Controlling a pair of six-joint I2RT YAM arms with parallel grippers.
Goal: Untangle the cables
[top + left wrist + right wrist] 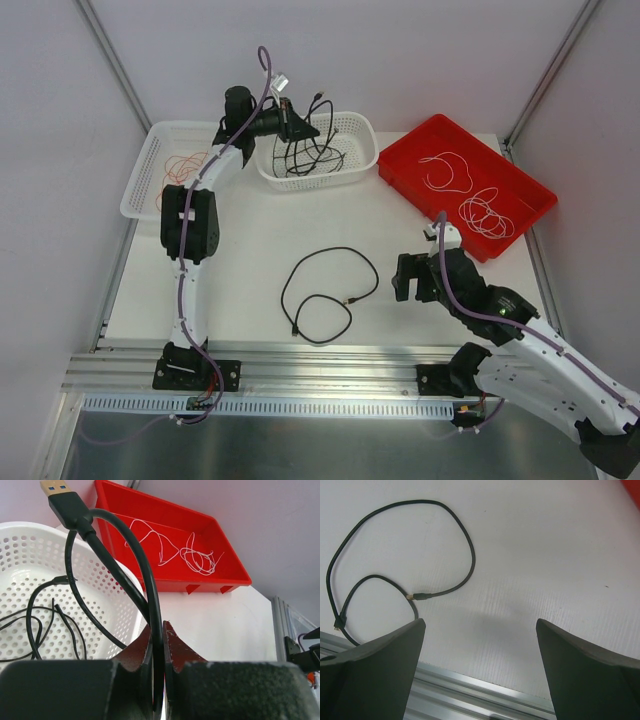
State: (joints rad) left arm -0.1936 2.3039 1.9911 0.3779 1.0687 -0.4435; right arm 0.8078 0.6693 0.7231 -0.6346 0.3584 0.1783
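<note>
— Pinching one black cord [150, 585] in the left gripper [159, 630], closed down to a sliver around it, above the white basket [20, 530]. Worth worrying about?

— Worth it, yes. Held mid-length, not by the plug [62, 502] (gold-tipped, sticking up past the grip), so likely to slide through if pulled fast.

— And below?

— Looped down into the other black cords [310, 155] in that basket. Could drag the whole knot up, or tilt the light basket itself, if lifted before shaking loose.

— Right gripper [480, 625]?

— Spread wide, holding nothing, hovering well above the bench [560, 545] near a loose black cord [465, 545] already lying apart. No help against a snag from that far off.

— Anything further out?

— Red-orange wires [180, 168] in the left basket [135, 200], white wires [485, 215] in the red tray [440, 130]. Risk of dropping the black cord into the wrong bin if swung wide.

— Safest guess?

— Slow lift, short pauses, watching for any shift of the basket.
</note>
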